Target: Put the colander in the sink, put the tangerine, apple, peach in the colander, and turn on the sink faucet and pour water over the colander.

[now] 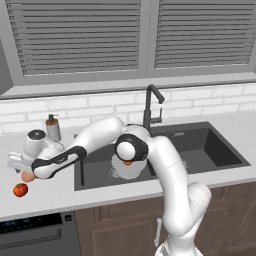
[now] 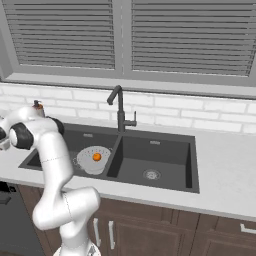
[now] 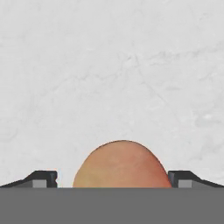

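Pale tan-pink peach (image 3: 121,165) on white grey-veined marble counter (image 3: 109,70), glossy red apple (image 1: 20,189), bright orange tangerine (image 2: 97,156) in white-grey perforated colander (image 2: 90,162), dark charcoal sink (image 2: 160,165), black faucet (image 2: 119,112), white brick backsplash (image 2: 200,112), grey slatted blinds (image 2: 190,35)

The arm (image 1: 165,165) was seen rising from its base at the lower right of the left base view, bent at a dark elbow joint and stretched far to its left, the forearm sloped downward. The gripper (image 1: 19,165) was held low at the end of that reach, pointed down. In the hand view its fingertips (image 3: 43,178) were spread wide apart, nothing being clamped between them.
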Robot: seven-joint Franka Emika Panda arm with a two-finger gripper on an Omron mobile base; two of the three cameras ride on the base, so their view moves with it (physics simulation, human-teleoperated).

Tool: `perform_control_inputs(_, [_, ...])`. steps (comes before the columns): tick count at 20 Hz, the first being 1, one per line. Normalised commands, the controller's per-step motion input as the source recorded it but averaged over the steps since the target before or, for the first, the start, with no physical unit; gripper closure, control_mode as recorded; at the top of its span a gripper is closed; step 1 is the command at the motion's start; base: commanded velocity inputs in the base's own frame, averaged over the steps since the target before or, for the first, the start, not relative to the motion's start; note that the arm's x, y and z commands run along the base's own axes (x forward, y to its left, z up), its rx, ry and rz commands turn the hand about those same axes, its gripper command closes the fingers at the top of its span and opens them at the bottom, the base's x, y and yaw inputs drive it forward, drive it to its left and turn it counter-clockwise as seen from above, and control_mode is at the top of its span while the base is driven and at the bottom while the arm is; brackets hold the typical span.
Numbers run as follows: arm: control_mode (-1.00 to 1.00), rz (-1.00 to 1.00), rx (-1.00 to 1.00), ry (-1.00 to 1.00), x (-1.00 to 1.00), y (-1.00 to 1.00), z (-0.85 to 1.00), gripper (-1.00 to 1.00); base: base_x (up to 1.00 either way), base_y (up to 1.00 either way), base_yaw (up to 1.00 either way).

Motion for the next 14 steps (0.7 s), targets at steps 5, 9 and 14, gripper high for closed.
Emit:
perform_control_inputs(5, [-1.00, 0.00, 0.00, 0.00, 0.22, 0.26, -0.14, 1.00, 0.00, 0.00, 0.00])
perform_control_inputs(9, [-1.00, -0.02, 0.00, 0.00, 0.00, -0.07, -0.02, 1.00, 0.00, 0.00, 0.00])
perform_control_inputs(14, [-1.00, -0.12, -0.05, -0.10, 0.00, -0.76, 0.13, 1.00, 0.00, 0.00, 0.00])
